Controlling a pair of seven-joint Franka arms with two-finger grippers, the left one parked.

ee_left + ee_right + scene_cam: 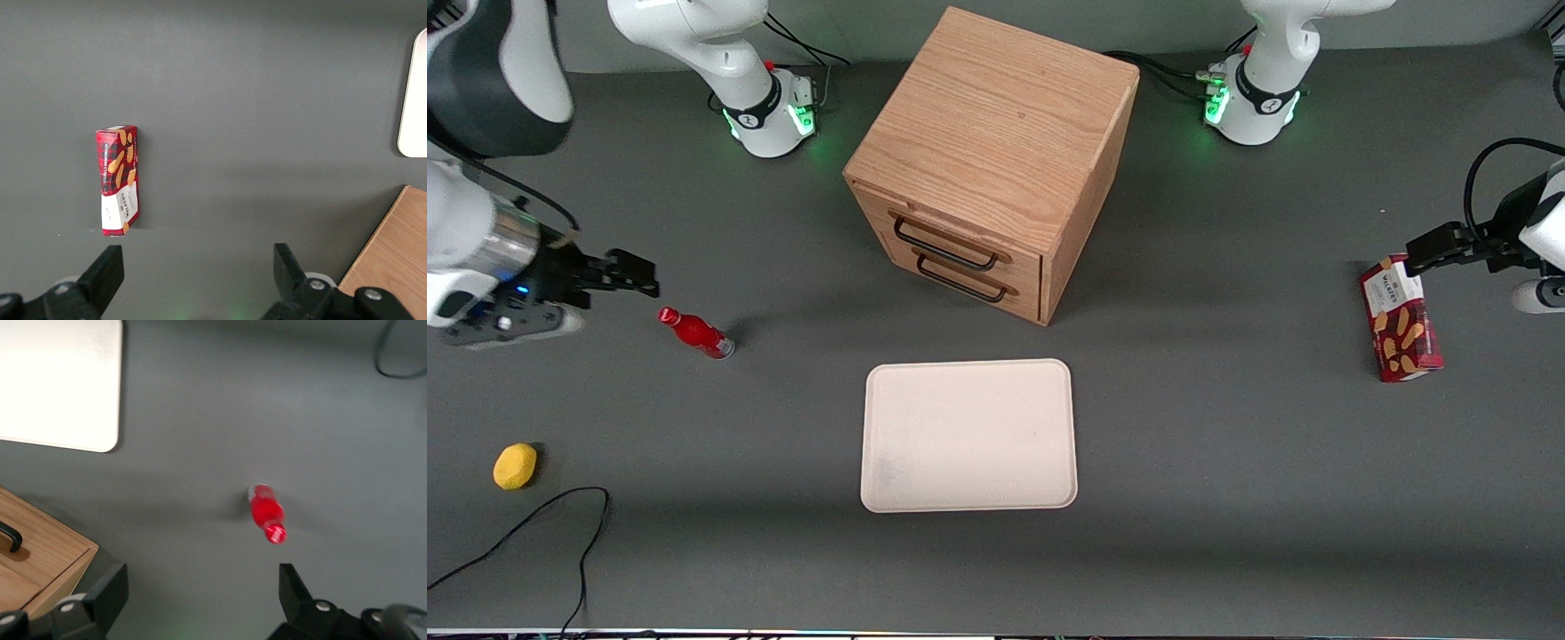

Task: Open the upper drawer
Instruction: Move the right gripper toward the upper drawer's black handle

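We saw the gripper point(633, 274) hanging above the table toward the working arm's end, fingers point(107, 590) spread apart and holding nothing, near a red bottle point(695, 332). Well apart from it, the upper drawer point(951, 242) sat shut in the oak cabinet point(996, 133), above the lower drawer point(971, 283). A cream tray point(968, 436) lay nearer the front camera.

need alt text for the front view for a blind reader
An oak cabinet stands mid-table with its upper drawer and lower drawer both shut. The open pincer hovers at the working arm's end above a red bottle; a cream tray lies nearer the camera.
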